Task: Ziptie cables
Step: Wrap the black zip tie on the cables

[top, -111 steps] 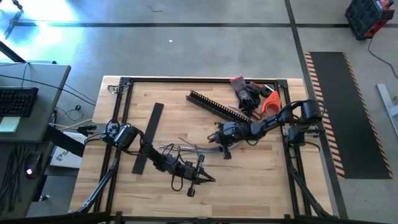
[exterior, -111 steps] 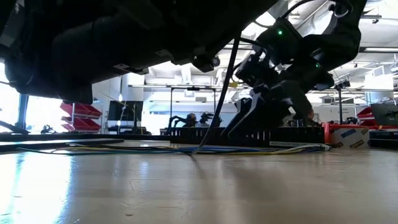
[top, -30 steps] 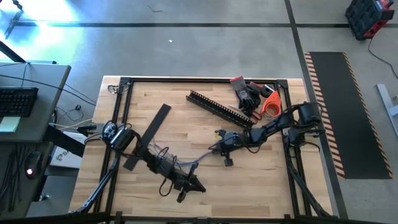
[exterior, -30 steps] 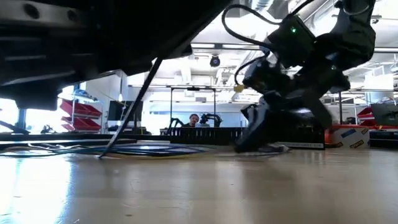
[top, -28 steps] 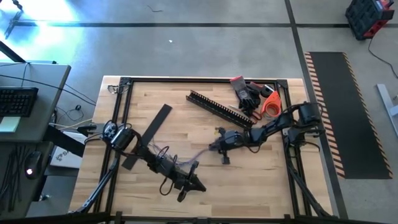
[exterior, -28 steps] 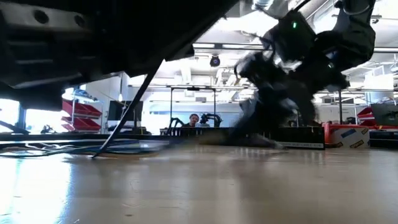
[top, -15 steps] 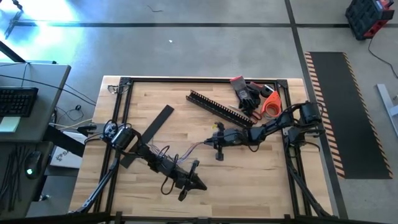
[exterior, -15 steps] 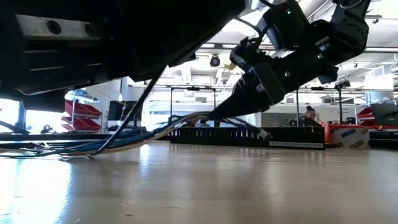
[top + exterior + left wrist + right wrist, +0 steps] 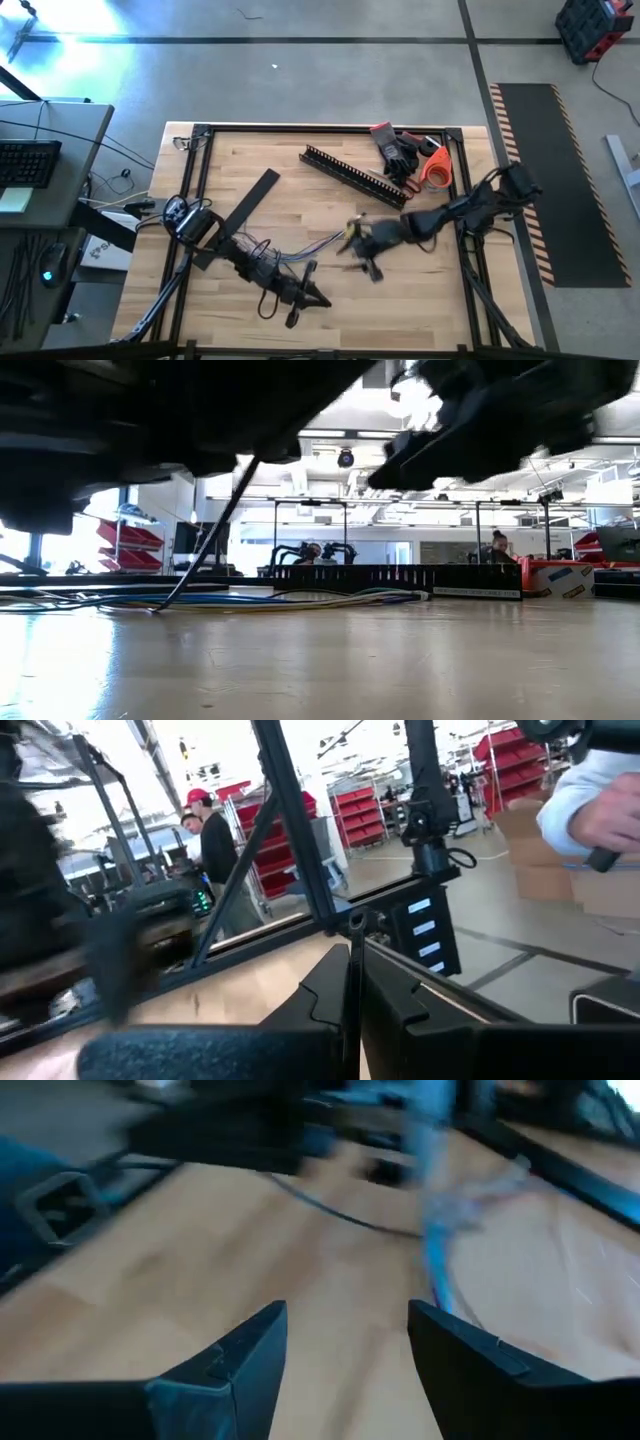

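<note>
The cables point(image 9: 318, 243), a thin pale and bluish bundle, lie flat on the wooden table point(image 9: 440, 290). They run from under my left arm toward the table's middle, and their length shows along the surface point(image 9: 300, 600). My right gripper point(image 9: 362, 256) hovers blurred above their right end. Its fingers are open point(image 9: 345, 1325), with bare wood between them and the cables point(image 9: 440, 1260) ahead. My left gripper point(image 9: 320, 297) stands near the front edge, fingers shut together point(image 9: 352, 965). A thin dark strip point(image 9: 205, 540) slants from under the left arm to the table; I cannot tell what holds it.
A black comb-toothed channel point(image 9: 355, 175) lies at the far middle, and a flat black strip point(image 9: 243, 210) at the left beside my left arm. Dark gloves point(image 9: 395, 150) and an orange roll point(image 9: 432, 168) sit at the far right corner. A person's hand point(image 9: 600, 810) shows beyond the table.
My right gripper, shut on the cables' right end, lifted it off the table, then opened and let go. The cables have fallen back flat on the wood. The right gripper has risen and swung a little toward the table's near edge.
</note>
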You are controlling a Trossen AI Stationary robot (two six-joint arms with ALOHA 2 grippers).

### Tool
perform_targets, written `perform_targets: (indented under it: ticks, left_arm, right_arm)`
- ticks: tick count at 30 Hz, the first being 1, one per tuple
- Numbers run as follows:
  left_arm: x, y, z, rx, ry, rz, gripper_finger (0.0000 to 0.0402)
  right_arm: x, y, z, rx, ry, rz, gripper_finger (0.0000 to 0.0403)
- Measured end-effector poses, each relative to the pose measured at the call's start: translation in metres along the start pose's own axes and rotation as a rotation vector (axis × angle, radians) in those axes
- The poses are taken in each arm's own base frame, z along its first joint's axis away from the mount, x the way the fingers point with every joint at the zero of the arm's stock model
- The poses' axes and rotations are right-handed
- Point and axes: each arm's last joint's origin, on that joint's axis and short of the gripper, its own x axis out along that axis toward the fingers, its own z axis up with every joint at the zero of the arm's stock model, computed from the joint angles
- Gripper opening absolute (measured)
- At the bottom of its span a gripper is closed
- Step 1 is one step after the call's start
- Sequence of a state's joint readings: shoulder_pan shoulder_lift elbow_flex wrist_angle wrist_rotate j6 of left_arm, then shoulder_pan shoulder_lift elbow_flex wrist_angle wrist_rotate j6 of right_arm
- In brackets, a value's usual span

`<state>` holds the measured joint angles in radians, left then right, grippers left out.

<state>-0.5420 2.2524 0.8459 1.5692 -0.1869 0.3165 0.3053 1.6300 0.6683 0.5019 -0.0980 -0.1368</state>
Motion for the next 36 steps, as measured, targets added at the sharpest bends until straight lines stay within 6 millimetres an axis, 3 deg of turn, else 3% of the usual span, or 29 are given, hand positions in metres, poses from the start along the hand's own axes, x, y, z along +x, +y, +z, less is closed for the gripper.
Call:
perform_targets:
  ticks: [6, 11, 17, 24, 33, 36]
  left_arm:
    - [-0.001, -0.003, 0.001, -0.001, 0.011, 0.022, 0.0]
    - [-0.001, -0.004, -0.002, 0.005, 0.039, 0.014, 0.0]
    - [-0.001, -0.004, -0.004, 0.008, 0.059, 0.016, 0.0]
    - [-0.001, -0.005, -0.006, 0.014, 0.083, 0.011, 0.0]
    - [-0.001, -0.005, -0.008, -0.003, 0.104, 0.027, 0.0]
    - [-0.001, -0.005, -0.008, -0.133, 0.106, 0.029, 0.0]
  right_arm:
    - [0.009, 0.054, 0.016, -0.083, -0.196, -0.087, 0.0178]
    - [0.024, 0.077, 0.028, -0.192, -0.229, -0.136, 0.0159]
    - [0.055, 0.087, 0.038, -0.277, -0.132, -0.128, 0.0149]
    - [0.068, 0.097, 0.05, -0.274, 0.021, -0.208, 0.0139]
    - [0.068, 0.105, 0.055, -0.282, 0.032, -0.238, 0.0014]
    - [0.067, 0.109, 0.055, -0.28, 0.029, -0.235, 0.0009]
